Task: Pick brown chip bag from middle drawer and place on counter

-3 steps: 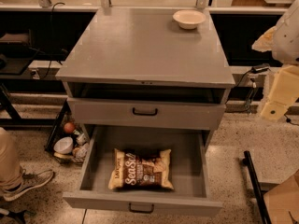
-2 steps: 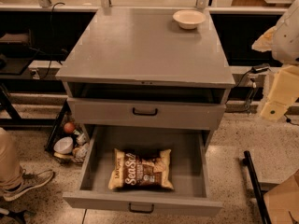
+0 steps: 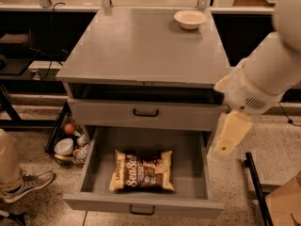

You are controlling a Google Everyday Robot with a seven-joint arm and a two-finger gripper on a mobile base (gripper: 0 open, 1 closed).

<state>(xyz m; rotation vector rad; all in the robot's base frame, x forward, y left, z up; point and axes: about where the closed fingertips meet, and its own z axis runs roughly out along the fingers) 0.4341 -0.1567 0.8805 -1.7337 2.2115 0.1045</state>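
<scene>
The brown chip bag (image 3: 142,171) lies flat in the open middle drawer (image 3: 141,207), slightly left of the drawer's centre, with its "Sea Salt" lettering facing up. The counter (image 3: 141,46) is the broad grey top of the cabinet. My gripper (image 3: 229,134), a cream-coloured end on the white arm, hangs over the drawer's right edge. It is to the right of the bag and above it, not touching it.
A cream bowl (image 3: 190,19) stands at the counter's far right corner. A partly pulled drawer with a black handle (image 3: 145,113) overhangs the open one. A wire basket of items (image 3: 70,142) and a person's shoe (image 3: 23,185) are on the left floor. A black frame (image 3: 256,187) stands at the right.
My arm has swung in from the right and now reaches down beside the cabinet's right front. The bag and the drawers have not moved.
</scene>
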